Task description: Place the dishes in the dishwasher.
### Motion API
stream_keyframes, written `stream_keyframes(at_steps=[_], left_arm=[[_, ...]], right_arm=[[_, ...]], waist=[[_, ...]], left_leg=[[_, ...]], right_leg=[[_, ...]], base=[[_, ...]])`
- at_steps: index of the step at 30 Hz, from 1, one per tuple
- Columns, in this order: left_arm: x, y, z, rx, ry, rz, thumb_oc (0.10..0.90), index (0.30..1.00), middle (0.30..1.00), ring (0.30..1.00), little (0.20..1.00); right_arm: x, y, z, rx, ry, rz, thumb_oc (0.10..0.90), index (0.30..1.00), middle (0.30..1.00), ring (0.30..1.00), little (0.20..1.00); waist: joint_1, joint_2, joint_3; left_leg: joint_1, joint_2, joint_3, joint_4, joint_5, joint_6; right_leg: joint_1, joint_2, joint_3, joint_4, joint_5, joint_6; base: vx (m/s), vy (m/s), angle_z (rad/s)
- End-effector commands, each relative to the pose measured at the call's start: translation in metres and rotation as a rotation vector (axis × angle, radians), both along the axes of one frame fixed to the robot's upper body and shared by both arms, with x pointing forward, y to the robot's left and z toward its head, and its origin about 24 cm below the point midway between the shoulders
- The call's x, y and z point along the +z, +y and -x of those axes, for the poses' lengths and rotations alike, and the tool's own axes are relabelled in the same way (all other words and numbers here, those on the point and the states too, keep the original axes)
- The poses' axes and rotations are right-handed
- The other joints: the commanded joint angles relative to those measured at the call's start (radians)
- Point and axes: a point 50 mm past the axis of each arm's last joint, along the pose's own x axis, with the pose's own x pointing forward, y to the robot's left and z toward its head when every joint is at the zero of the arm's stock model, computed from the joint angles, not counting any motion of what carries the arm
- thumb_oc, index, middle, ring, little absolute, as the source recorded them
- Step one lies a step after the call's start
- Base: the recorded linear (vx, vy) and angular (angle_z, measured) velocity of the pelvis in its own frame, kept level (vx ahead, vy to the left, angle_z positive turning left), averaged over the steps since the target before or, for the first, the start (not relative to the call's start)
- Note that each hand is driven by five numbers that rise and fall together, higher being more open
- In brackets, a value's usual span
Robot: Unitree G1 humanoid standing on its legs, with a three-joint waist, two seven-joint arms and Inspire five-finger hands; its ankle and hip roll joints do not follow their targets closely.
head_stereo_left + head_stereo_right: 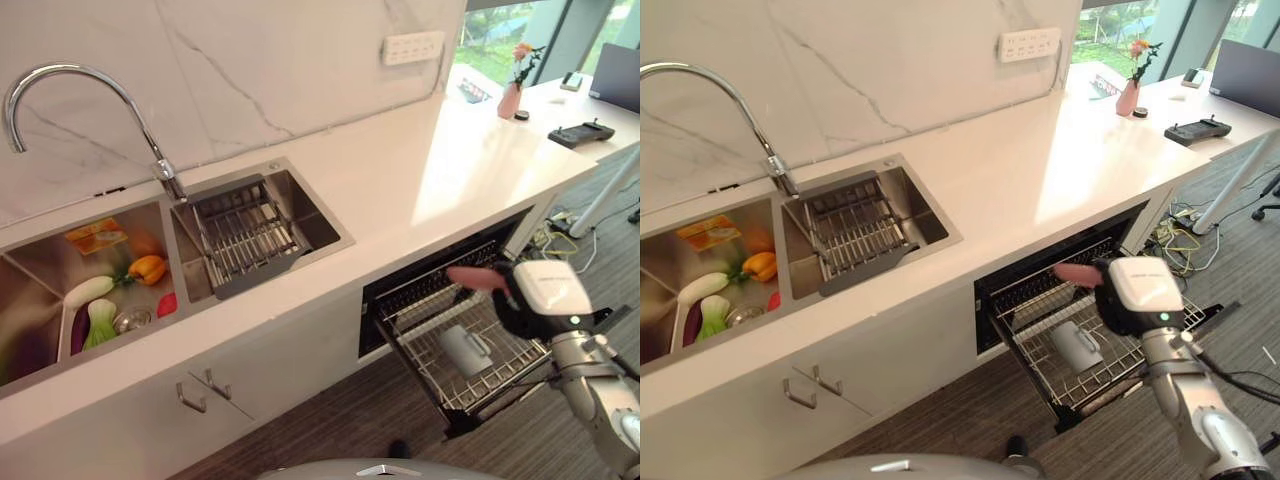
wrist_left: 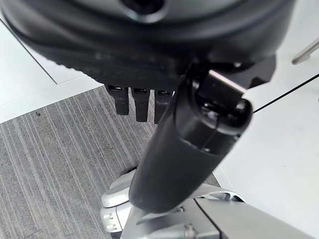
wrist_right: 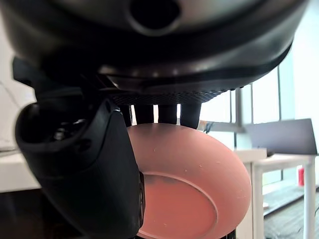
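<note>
From the left eye view, the right hand [image 1: 530,300] is out over the pulled-out dishwasher rack [image 1: 470,385], holding a pink plate [image 1: 478,278] that pokes out toward the counter [image 1: 400,190] side, above the back of the rack. There's already a grey mug [image 1: 466,350] lying in the rack just below it. The right eye view shows the same thing: plate edge sticking out of the hand, hovering over the wire tines, not seated yet as far as I can tell. In the left wrist view, the left hand [image 2: 144,102] just hangs over the floor with its fingers fairly straight and nothing in it. In the right wrist view, the plate sits tucked right against the palm, thumb [image 3: 89,169] across one face and fingers [image 3: 167,113] behind the rim, so it's a pinch on the edge. My guess is the plate's light, rigid and kind of slick, probably breakable, so a rim grip works but needs a gentle set-down between the tines.
</note>
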Motion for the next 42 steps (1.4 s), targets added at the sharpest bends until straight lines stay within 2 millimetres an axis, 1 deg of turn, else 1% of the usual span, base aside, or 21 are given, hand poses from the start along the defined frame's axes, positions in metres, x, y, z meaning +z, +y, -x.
stream_keyframes(at_steps=[1,4,6,13,15,18,19,20,22,26,29,31,32,33,34,35,36,37,38,40,42], left_arm=[[-0.003,-0.021,-0.023,-0.061,-0.058,0.064,0.8,0.9,0.9,0.9,0.9],[-0.003,-0.022,-0.023,-0.091,-0.057,0.067,0.8,0.9,0.9,0.9,0.9],[-0.002,-0.021,-0.025,-0.116,-0.058,0.074,0.8,0.9,0.9,0.9,0.9],[-0.001,-0.015,-0.023,-0.184,-0.043,0.094,0.8,0.9,0.9,0.9,0.9],[-0.001,-0.013,-0.022,-0.195,-0.038,0.093,0.8,0.9,0.9,0.9,0.9],[-0.001,-0.013,-0.022,-0.198,-0.036,0.097,0.8,0.9,0.9,0.9,0.9],[-0.001,-0.013,-0.02,-0.201,-0.027,0.099,0.8,0.9,0.9,0.9,0.9],[-0.001,-0.013,-0.02,-0.201,-0.027,0.099,0.8,0.9,0.9,0.9,0.9],[-0.002,-0.015,-0.018,-0.208,-0.02,0.103,0.8,0.9,0.9,0.9,0.9],[-0.003,-0.018,-0.016,-0.217,-0.015,0.111,0.8,0.9,0.9,0.9,0.9],[-0.003,-0.02,-0.017,-0.226,-0.017,0.114,0.8,0.9,0.9,0.9,0.9],[-0.003,-0.021,-0.019,-0.228,-0.022,0.113,0.8,0.9,0.9,0.9,0.9],[-0.002,-0.018,-0.022,-0.227,-0.023,0.104,0.8,0.9,0.9,0.9,0.9],[-0.002,-0.018,-0.022,-0.228,-0.023,0.104,0.8,0.9,0.9,0.9,0.9],[-0.001,-0.016,-0.025,-0.222,-0.033,0.098,0.8,0.9,0.9,0.9,0.9],[-0.001,-0.016,-0.025,-0.224,-0.033,0.098,0.8,0.9,0.9,0.9,0.9],[-0.001,-0.014,-0.03,-0.211,-0.048,0.095,0.8,0.9,0.9,0.9,0.9],[-0.001,-0.014,-0.03,-0.213,-0.048,0.095,0.8,0.9,0.9,0.9,0.9],[0.0,-0.014,-0.031,-0.209,-0.053,0.095,0.8,0.9,0.9,0.9,0.9],[0.0,-0.013,-0.035,-0.187,-0.064,0.091,0.8,0.9,0.9,0.9,0.9],[0.0,-0.016,-0.039,-0.172,-0.08,0.091,0.8,0.9,0.9,0.9,0.9]], right_arm=[[0.031,-0.002,-0.024,-0.015,-0.194,-0.056,0.4,0.3,0.3,0.3,0.3],[0.01,-0.009,-0.025,-0.055,-0.11,-0.045,0.4,0.3,0.3,0.3,0.3],[0.004,-0.016,-0.031,-0.075,-0.07,-0.019,0.4,0.3,0.3,0.3,0.3],[0.01,-0.047,-0.053,-0.137,0.003,0.136,0.4,0.3,0.3,0.3,0.3],[0.016,-0.055,-0.059,-0.144,0.018,0.188,0.4,0.3,0.3,0.3,0.3],[0.016,-0.059,-0.063,-0.16,0.032,0.193,0.403,0.305,0.305,0.305,0.305],[0.012,-0.06,-0.064,-0.198,0.034,0.135,0.753,0.829,0.829,0.829,0.829],[0.012,-0.06,-0.064,-0.198,0.034,0.134,0.8,0.9,0.9,0.9,0.9],[-0.001,-0.062,-0.057,-0.268,0.062,0.032,0.8,0.9,0.9,0.9,0.9],[-0.007,-0.058,-0.052,-0.276,0.066,-0.007,0.8,0.9,0.9,0.9,0.9],[-0.007,-0.054,-0.049,-0.273,0.045,-0.042,0.8,0.9,0.9,0.9,0.9],[0.0,-0.054,-0.048,-0.274,0.002,-0.066,0.8,0.9,0.9,0.9,0.9],[0.013,-0.057,-0.047,-0.28,-0.057,-0.094,0.8,0.9,0.9,0.9,0.9],[0.013,-0.057,-0.046,-0.282,-0.057,-0.094,0.8,0.9,0.9,0.9,0.9],[0.032,-0.061,-0.046,-0.271,-0.128,-0.084,0.8,0.9,0.9,0.9,0.9],[0.032,-0.061,-0.046,-0.272,-0.128,-0.084,0.8,0.9,0.9,0.9,0.9],[0.053,-0.068,-0.043,-0.273,-0.201,-0.046,0.8,0.9,0.9,0.9,0.9],[0.053,-0.069,-0.042,-0.275,-0.202,-0.046,0.8,0.9,0.9,0.9,0.9],[0.061,-0.072,-0.041,-0.283,-0.236,-0.028,0.8,0.9,0.9,0.9,0.9],[0.085,-0.084,-0.036,-0.331,-0.357,0.003,0.8,0.9,0.9,0.9,0.9],[0.094,-0.105,-0.022,-0.447,-0.442,0.005,0.8,0.9,0.9,0.9,0.9]], waist=[[0.007,-0.043,-0.024],[0.017,-0.036,-0.02],[0.022,-0.03,-0.016],[0.04,-0.002,0.0],[0.048,0.013,0.011],[0.05,0.024,0.02],[0.052,0.032,0.026],[0.052,0.032,0.026],[0.051,0.042,0.029],[0.046,0.046,0.029],[0.035,0.042,0.027],[0.024,0.036,0.022],[0.01,0.026,0.016],[0.012,0.026,0.014],[-0.002,0.016,0.006],[0.0,0.016,0.005],[-0.013,0.007,0.0],[-0.01,0.007,-0.002],[-0.017,0.004,-0.003],[-0.037,-0.003,-0.007],[-0.05,-0.006,-0.012]], left_leg=[[-0.052,0.009,0.007,-0.009,0.035,0.019],[-0.052,0.011,-0.006,-0.019,0.039,0.016],[-0.058,0.011,-0.015,-0.022,0.041,0.014],[-0.074,-0.003,-0.054,-0.029,0.04,0.013],[-0.089,-0.013,-0.073,-0.031,0.043,0.014],[-0.098,-0.02,-0.085,-0.032,0.045,0.016],[-0.105,-0.025,-0.092,-0.032,0.047,0.017],[-0.105,-0.025,-0.092,-0.032,0.047,0.017],[-0.106,-0.032,-0.101,-0.033,0.045,0.022],[-0.101,-0.038,-0.105,-0.034,0.04,0.026],[-0.093,-0.043,-0.103,-0.034,0.031,0.03],[-0.085,-0.045,-0.098,-0.034,0.026,0.033],[-0.07,-0.043,-0.084,-0.031,0.013,0.034],[-0.073,-0.044,-0.084,-0.032,0.017,0.035],[-0.055,-0.041,-0.069,-0.027,0.004,0.035],[-0.057,-0.042,-0.069,-0.028,0.007,0.036],[-0.04,-0.038,-0.049,-0.021,-0.006,0.037],[-0.043,-0.039,-0.048,-0.023,-0.002,0.038],[-0.033,-0.038,-0.038,-0.02,-0.01,0.038],[-0.014,-0.036,-0.006,-0.013,-0.021,0.042],[0.002,-0.035,0.024,-0.009,-0.031,0.044]], right_leg=[[0.062,-0.053,-0.049,0.016,-0.106,0.057],[0.066,-0.049,-0.056,0.016,-0.11,0.053],[0.066,-0.049,-0.063,0.016,-0.111,0.051],[0.06,-0.052,-0.072,0.016,-0.115,0.049],[0.052,-0.057,-0.076,0.016,-0.113,0.049],[0.045,-0.061,-0.078,0.016,-0.111,0.049],[0.04,-0.064,-0.076,0.016,-0.109,0.049],[0.04,-0.064,-0.076,0.016,-0.109,0.049],[0.042,-0.068,-0.078,0.016,-0.11,0.047],[0.047,-0.07,-0.077,0.016,-0.111,0.047],[0.052,-0.073,-0.071,0.016,-0.111,0.048],[0.052,-0.076,-0.064,0.016,-0.107,0.049],[0.058,-0.076,-0.052,0.016,-0.105,0.05],[0.055,-0.077,-0.052,0.016,-0.103,0.05],[0.059,-0.077,-0.037,0.016,-0.101,0.052],[0.056,-0.078,-0.036,0.016,-0.098,0.051],[0.057,-0.076,-0.017,0.02,-0.098,0.053],[0.053,-0.077,-0.016,0.019,-0.095,0.053],[0.054,-0.076,-0.007,0.021,-0.096,0.055],[0.043,-0.075,0.024,0.025,-0.089,0.058],[0.031,-0.074,0.054,0.029,-0.083,0.061]], base=[[0.05,-0.018,0.09],[0.04,-0.005,0.11],[0.02,0.0,0.16],[0.01,0.009,0.16],[-0.01,0.018,0.2],[-0.01,0.021,0.2],[-0.02,0.021,0.2],[-0.01,0.019,0.18],[0.02,0.015,0.08],[0.02,0.012,0.06],[0.01,0.016,0.08],[0.01,0.016,0.05],[0.0,0.0,0.0],[0.03,-0.007,-0.09],[0.0,-0.004,-0.17],[0.01,-0.015,-0.2],[-0.01,-0.007,-0.26],[0.0,-0.012,-0.29],[0.0,0.003,-0.36],[0.0,0.003,-0.38],[-0.01,0.01,-0.66]])
